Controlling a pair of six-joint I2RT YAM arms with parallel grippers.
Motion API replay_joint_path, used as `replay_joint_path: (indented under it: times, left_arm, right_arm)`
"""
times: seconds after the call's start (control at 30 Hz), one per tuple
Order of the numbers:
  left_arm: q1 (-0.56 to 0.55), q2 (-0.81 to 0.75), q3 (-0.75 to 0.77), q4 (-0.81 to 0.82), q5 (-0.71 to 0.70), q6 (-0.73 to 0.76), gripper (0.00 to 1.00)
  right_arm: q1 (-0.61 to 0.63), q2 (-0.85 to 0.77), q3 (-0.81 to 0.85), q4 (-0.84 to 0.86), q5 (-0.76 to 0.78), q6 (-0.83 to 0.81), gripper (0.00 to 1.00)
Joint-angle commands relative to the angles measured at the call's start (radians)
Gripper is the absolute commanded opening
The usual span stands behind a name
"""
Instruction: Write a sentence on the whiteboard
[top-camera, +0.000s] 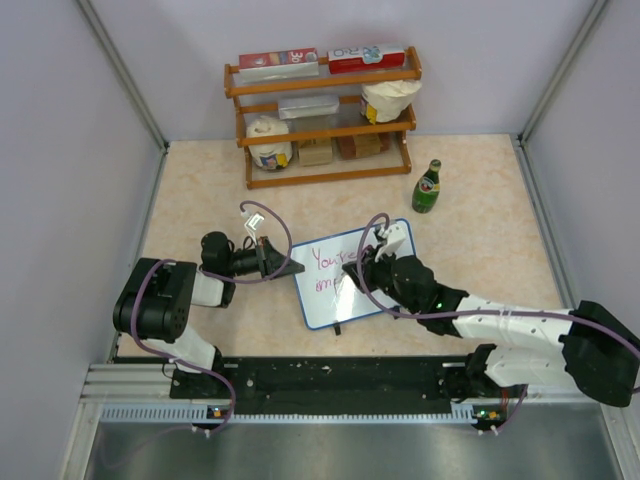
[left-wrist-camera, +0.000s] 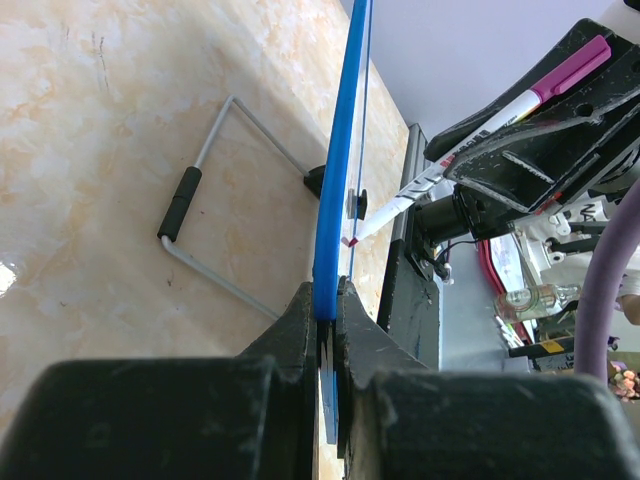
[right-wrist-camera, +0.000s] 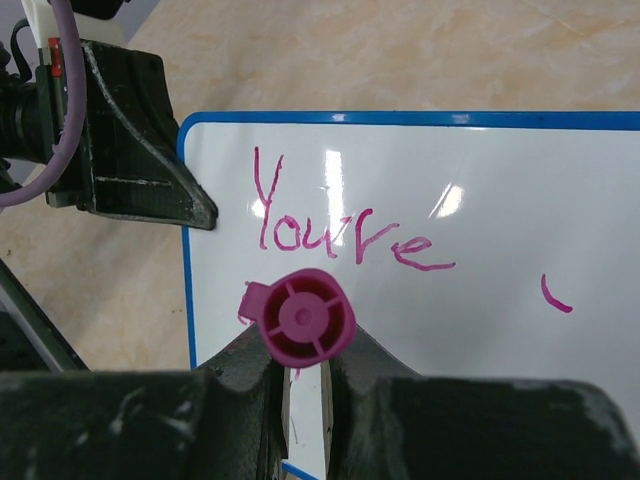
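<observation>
The whiteboard (top-camera: 352, 275), white with a thin blue frame, stands tilted in the middle of the table. It carries pink writing "You're" and a few marks below. My left gripper (top-camera: 285, 268) is shut on its left edge; in the left wrist view the blue frame (left-wrist-camera: 335, 200) runs between the fingers (left-wrist-camera: 300, 330). My right gripper (top-camera: 362, 268) is shut on a pink marker (right-wrist-camera: 305, 318), cap end towards the camera, tip towards the board's middle. The marker (left-wrist-camera: 470, 140) also shows in the left wrist view, its tip by the board face.
A wooden shelf (top-camera: 322, 115) with boxes and jars stands at the back. A green bottle (top-camera: 427, 187) stands right of it, behind the board. The board's wire stand (left-wrist-camera: 215, 190) rests on the table behind it. Grey walls close in both sides.
</observation>
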Motion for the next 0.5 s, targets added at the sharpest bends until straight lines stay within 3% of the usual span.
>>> replay_joint_path:
  times: [0.0, 0.47]
  left_arm:
    - [0.016, 0.013, -0.003, 0.044, -0.059, 0.057, 0.0]
    - [0.016, 0.016, -0.003, 0.044, -0.059, 0.057, 0.0]
  right_arm:
    - [-0.011, 0.024, 0.023, 0.035, -0.024, -0.012, 0.0]
    - [-0.012, -0.122, 0.009, 0.003, 0.025, -0.008, 0.0]
